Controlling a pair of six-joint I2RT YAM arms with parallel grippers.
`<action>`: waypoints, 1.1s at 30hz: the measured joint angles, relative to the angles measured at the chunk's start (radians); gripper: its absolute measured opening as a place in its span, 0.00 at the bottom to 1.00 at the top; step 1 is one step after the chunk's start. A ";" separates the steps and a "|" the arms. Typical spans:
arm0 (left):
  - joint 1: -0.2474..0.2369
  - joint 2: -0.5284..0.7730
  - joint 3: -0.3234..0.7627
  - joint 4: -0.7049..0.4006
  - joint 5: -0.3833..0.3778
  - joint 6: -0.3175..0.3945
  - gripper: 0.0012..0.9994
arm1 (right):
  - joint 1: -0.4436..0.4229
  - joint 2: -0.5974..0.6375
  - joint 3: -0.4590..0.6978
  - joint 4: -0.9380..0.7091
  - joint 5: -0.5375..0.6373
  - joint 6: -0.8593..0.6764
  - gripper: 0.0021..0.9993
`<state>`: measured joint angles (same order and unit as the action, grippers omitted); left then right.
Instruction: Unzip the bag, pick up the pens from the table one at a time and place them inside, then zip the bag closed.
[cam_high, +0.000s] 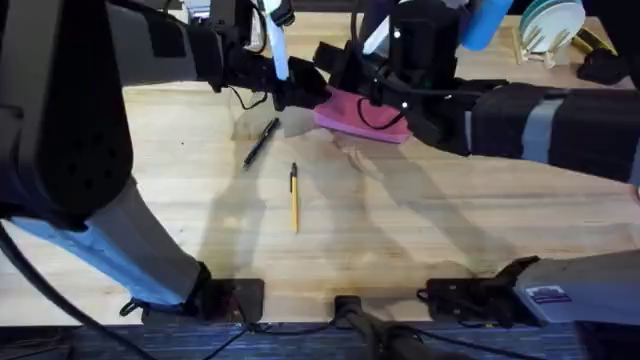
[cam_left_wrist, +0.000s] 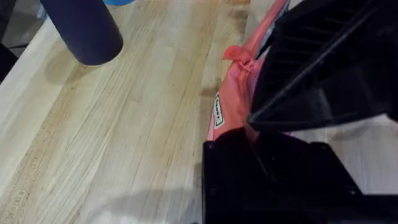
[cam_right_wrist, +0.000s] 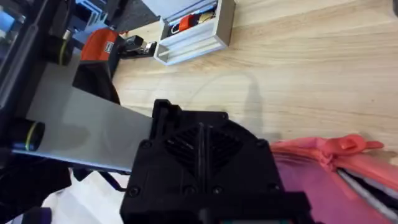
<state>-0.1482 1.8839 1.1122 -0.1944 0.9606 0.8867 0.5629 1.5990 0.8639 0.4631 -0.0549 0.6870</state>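
On table (cam_high: 420, 230), bag (cam_high: 345, 112) (soft pink)

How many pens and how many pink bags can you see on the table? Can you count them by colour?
Black pens: 1
Yellow pens: 1
Pink bags: 1
Total: 3
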 joint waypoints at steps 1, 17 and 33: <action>0.000 0.000 0.000 0.000 0.000 0.000 0.04 | 0.000 0.000 0.000 0.000 -0.004 0.003 0.03; 0.000 0.000 0.000 0.000 0.000 0.000 0.04 | -0.013 -0.076 0.000 -0.259 -0.021 -0.147 0.03; 0.000 0.000 0.000 0.000 0.000 0.000 0.04 | -0.056 -0.285 0.166 -0.910 -0.020 -0.488 1.00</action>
<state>-0.1482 1.8840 1.1122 -0.1944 0.9607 0.8867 0.5072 1.3136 1.0302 -0.4473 -0.0754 0.1993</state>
